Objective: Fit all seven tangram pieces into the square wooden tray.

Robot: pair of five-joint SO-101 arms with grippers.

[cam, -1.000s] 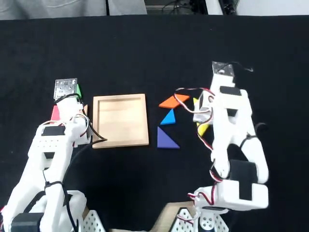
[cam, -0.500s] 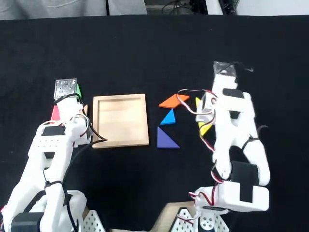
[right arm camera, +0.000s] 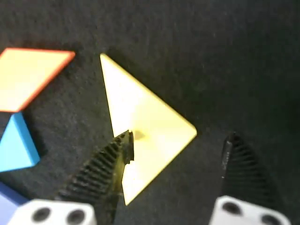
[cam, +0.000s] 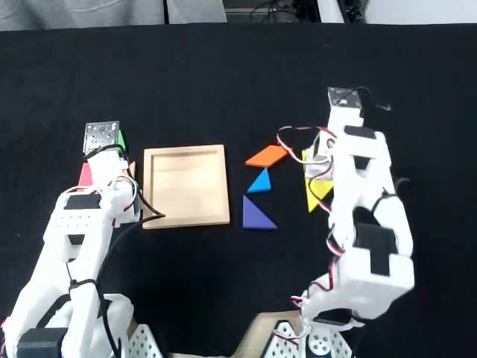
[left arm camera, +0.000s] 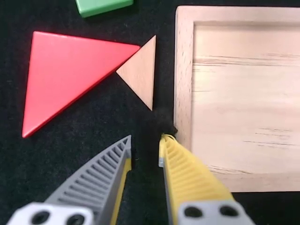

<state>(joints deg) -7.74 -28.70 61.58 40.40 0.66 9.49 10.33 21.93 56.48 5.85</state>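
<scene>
Wooden tray (cam: 147,186) on desk (cam: 223,82). Right gripper (right arm camera: 178,139) over yellow triangle (right arm camera: 143,124), jaws wide apart (one tip above it). Left gripper (left arm camera: 146,138) beside tray, jaws narrowly parted, near tan triangle (left arm camera: 140,75).

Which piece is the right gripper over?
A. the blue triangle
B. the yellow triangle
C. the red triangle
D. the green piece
B: in the right wrist view, the right gripper is open right over the yellow triangle.
</scene>
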